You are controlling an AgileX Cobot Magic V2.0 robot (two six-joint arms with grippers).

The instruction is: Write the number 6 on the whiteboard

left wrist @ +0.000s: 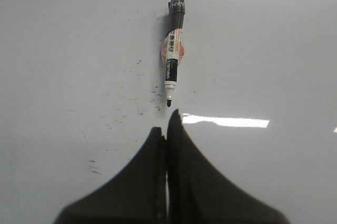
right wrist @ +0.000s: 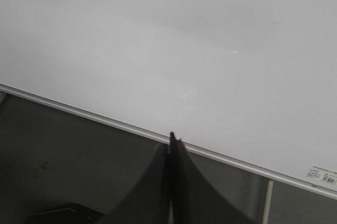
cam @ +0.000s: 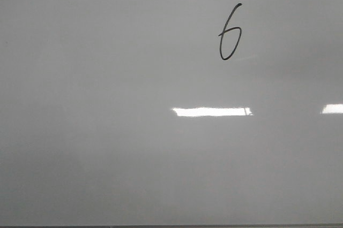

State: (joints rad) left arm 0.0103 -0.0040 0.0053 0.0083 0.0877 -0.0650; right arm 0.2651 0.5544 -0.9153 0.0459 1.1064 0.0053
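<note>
Now number 6 [cam: 230, 32] on whiteboard [cam: 107, 131], left claw [left wrist: 167, 126] closed, right claw [right wrist: 172, 140] closed.

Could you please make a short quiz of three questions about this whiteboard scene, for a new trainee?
1. True or false: the number 6 is already drawn on the whiteboard.
2. Multiple choice: in the left wrist view, the marker is
A) held by the left end effector
B) lying uncapped on the board, apart from the fingertips
C) capped and standing upright
3. Fill in: both the left and the right end effector are ____ and hold nothing.

Key: 1 true; 2 B; 3 shut
</note>
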